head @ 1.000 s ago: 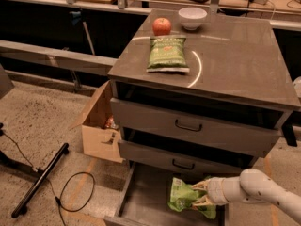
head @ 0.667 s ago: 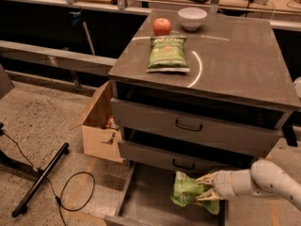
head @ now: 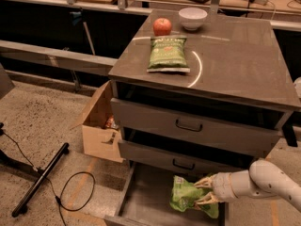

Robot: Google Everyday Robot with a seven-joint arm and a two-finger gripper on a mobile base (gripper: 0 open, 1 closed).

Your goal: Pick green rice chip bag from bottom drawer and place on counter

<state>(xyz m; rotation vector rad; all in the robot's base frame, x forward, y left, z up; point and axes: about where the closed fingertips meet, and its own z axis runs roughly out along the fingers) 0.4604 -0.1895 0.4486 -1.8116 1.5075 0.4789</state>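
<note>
The green rice chip bag point(head: 186, 195) is a bright glossy green bag, held a little above the grey floor of the open bottom drawer point(head: 148, 194). My gripper point(head: 203, 192) comes in from the right on a white arm and is shut on the bag's right side. The counter point(head: 235, 55) is the dark slab on top of the drawer unit, with a thin white curved line across it.
On the counter lie a duller olive-green chip bag point(head: 168, 53), a red apple point(head: 162, 26) and a white bowl point(head: 192, 18). Two shut drawer fronts with black handles point(head: 188, 125) sit above the open drawer. A cardboard box point(head: 99, 126) stands at the left, with a cable on the floor.
My gripper has lifted the green bag and drawn it up and slightly right within the open drawer; the arm has risen with it.
</note>
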